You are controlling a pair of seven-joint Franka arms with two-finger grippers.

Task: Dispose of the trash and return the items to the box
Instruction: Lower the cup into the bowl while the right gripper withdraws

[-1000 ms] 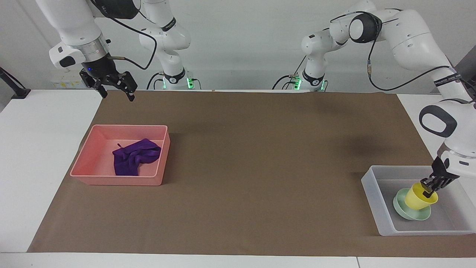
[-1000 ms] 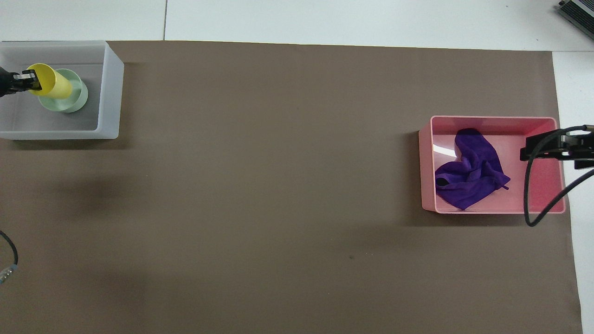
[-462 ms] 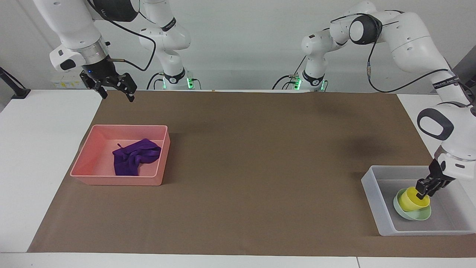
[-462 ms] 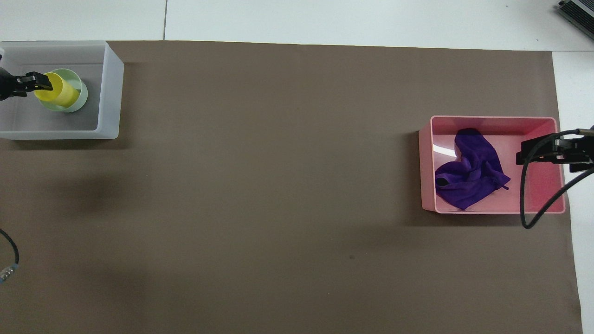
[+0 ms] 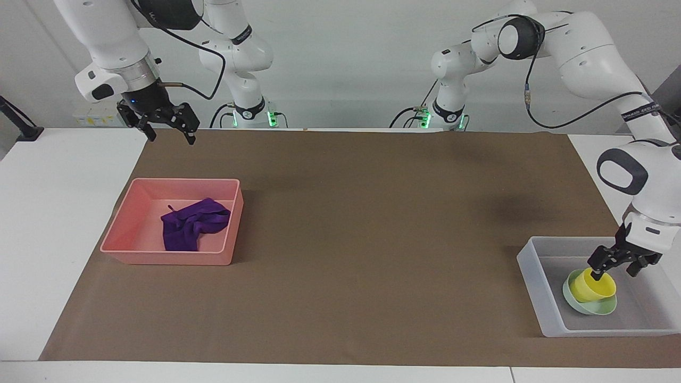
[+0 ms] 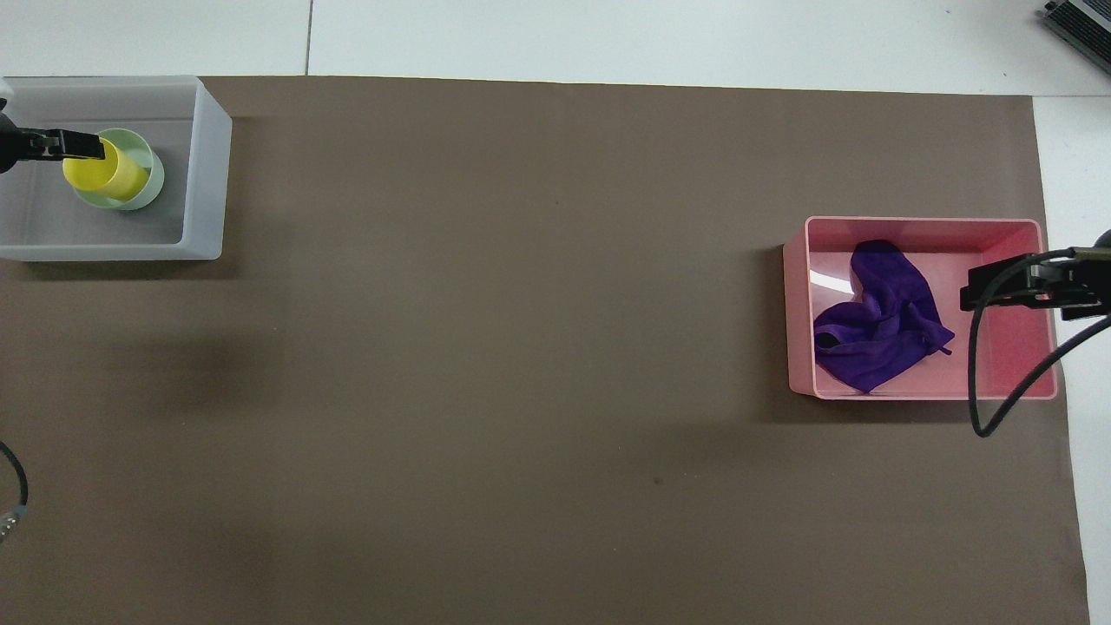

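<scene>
The yellow cup (image 5: 588, 285) leans tilted in the mint-green bowl (image 5: 585, 308), inside the translucent box (image 5: 532, 276) at the left arm's end of the table. My left gripper (image 5: 614, 272) is open just above the cup's rim, one finger at the rim. In the overhead view the cup (image 6: 108, 174) and bowl (image 6: 152, 174) sit in the box (image 6: 204, 174), with the left gripper (image 6: 78, 148) beside the cup. The purple cloth (image 5: 191, 223) lies in the pink tray (image 5: 165, 258). My right gripper (image 5: 170, 137) is open and empty, raised above the mat by the pink tray.
A brown mat (image 5: 372, 223) covers the table between the two containers. In the overhead view the right gripper (image 6: 976, 291) and its cable hang over the pink tray (image 6: 798, 304), beside the cloth (image 6: 877, 321).
My left gripper opened and let go of the yellow cup in the green bowl. The right gripper shifted slightly and stays open.
</scene>
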